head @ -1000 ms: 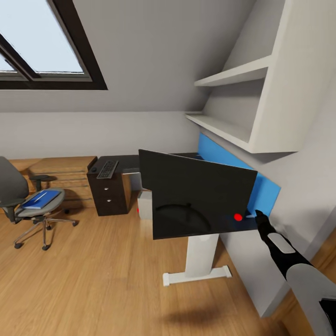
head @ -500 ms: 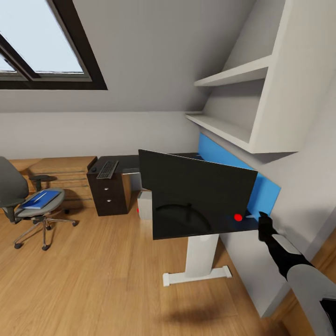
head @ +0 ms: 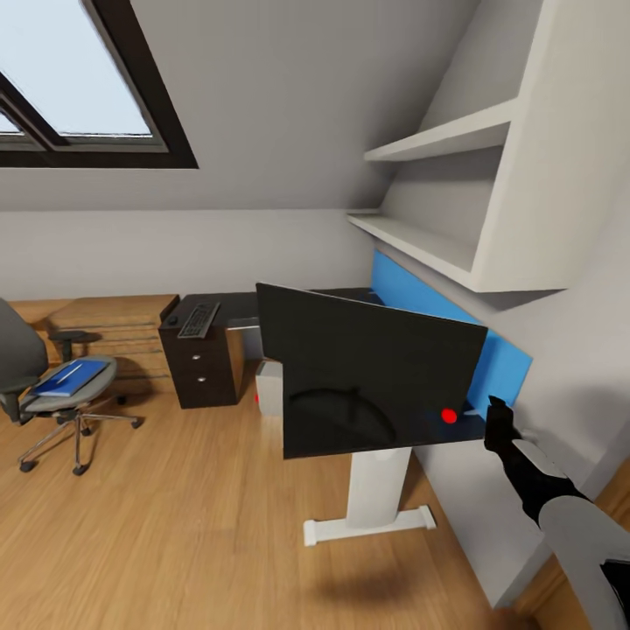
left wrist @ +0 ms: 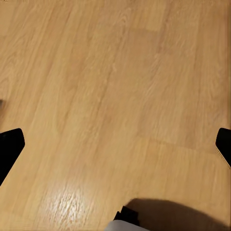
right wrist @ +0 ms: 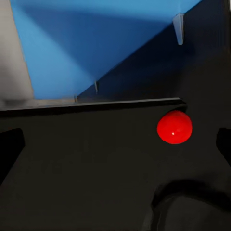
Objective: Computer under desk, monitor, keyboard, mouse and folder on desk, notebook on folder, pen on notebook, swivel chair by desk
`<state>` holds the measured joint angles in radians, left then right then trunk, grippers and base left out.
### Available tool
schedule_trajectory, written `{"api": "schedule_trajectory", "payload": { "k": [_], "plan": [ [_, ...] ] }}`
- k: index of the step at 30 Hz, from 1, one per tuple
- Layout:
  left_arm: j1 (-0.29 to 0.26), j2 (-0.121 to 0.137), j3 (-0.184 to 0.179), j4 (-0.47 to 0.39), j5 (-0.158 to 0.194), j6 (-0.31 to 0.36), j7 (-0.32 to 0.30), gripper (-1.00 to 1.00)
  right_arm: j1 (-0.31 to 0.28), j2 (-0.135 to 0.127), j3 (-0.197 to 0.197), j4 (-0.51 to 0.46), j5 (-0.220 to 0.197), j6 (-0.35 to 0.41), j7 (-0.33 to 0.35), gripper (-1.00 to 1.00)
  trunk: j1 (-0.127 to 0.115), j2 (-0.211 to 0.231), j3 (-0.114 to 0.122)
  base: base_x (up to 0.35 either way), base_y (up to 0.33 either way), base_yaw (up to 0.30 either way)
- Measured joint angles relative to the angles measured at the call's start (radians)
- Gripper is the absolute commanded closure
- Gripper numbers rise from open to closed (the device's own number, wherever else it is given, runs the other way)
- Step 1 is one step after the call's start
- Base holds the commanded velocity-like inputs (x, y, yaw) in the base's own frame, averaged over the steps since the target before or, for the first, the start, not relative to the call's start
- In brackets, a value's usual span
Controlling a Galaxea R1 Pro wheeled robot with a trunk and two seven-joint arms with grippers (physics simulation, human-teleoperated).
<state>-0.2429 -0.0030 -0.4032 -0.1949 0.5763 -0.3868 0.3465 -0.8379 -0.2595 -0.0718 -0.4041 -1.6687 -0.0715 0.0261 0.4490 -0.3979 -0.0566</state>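
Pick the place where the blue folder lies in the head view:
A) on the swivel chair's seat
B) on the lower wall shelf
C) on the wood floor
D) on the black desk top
A: the blue folder lies flat on the grey seat of the swivel chair, at the far left of the room.

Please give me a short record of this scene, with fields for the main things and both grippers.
monitor: on the desk, red ball at lower corner
keyboard: on the black cabinet
folder: on the swivel chair seat
computer: on floor, partly behind monitor
right gripper: open, beside monitor's corner
left gripper: open, over wood floor
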Motion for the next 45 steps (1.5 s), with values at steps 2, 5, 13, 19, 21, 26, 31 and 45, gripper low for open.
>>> {"api": "schedule_trajectory", "payload": {
  "k": [2,5,13,19,21,26,31,45],
  "plan": [
    [0.000,-0.001,-0.001,0.000,0.000,0.001,0.000,-1.00,0.002,-0.004,0.001,-0.002,0.003,0.002,0.027,-1.00,0.000,0.000,0.000,0.137,-0.104,0.000],
    [0.000,-0.002,-0.001,0.000,0.000,0.001,0.000,-1.00,0.002,-0.007,0.003,-0.004,0.008,0.008,0.044,-1.00,0.000,0.000,0.000,0.118,-0.149,0.000],
    [0.000,-0.003,-0.001,0.000,0.000,0.003,0.000,-1.00,0.003,-0.018,0.005,-0.004,0.039,0.029,0.061,-1.00,0.000,0.000,0.000,0.057,-0.127,0.000],
    [0.000,-0.003,0.000,0.000,0.000,0.003,0.001,-1.00,0.004,-0.015,0.005,-0.005,0.040,0.029,0.063,-1.00,0.000,0.000,0.000,0.007,-0.017,0.000],
    [0.000,-0.003,0.000,0.000,0.000,0.003,0.001,-1.00,0.004,-0.014,0.005,-0.008,0.038,0.029,0.063,-1.00,0.000,0.000,0.000,0.002,-0.004,0.000],
    [0.000,-0.002,0.000,0.000,0.000,0.003,0.001,-1.00,0.004,-0.011,0.005,-0.009,0.039,0.030,0.063,-1.00,0.000,0.000,0.000,0.000,-0.001,0.000],
    [0.000,-0.002,0.001,0.000,0.000,0.003,0.001,-1.00,0.004,-0.011,0.005,-0.009,0.038,0.030,0.064,-1.00,0.000,0.000,0.000,0.000,0.000,0.000],
    [0.000,-0.002,0.001,0.000,0.000,0.003,0.000,-1.00,0.006,-0.012,0.005,0.001,0.044,0.029,0.060,-1.00,0.000,0.000,0.000,0.093,-0.028,0.000]
  ]
}}
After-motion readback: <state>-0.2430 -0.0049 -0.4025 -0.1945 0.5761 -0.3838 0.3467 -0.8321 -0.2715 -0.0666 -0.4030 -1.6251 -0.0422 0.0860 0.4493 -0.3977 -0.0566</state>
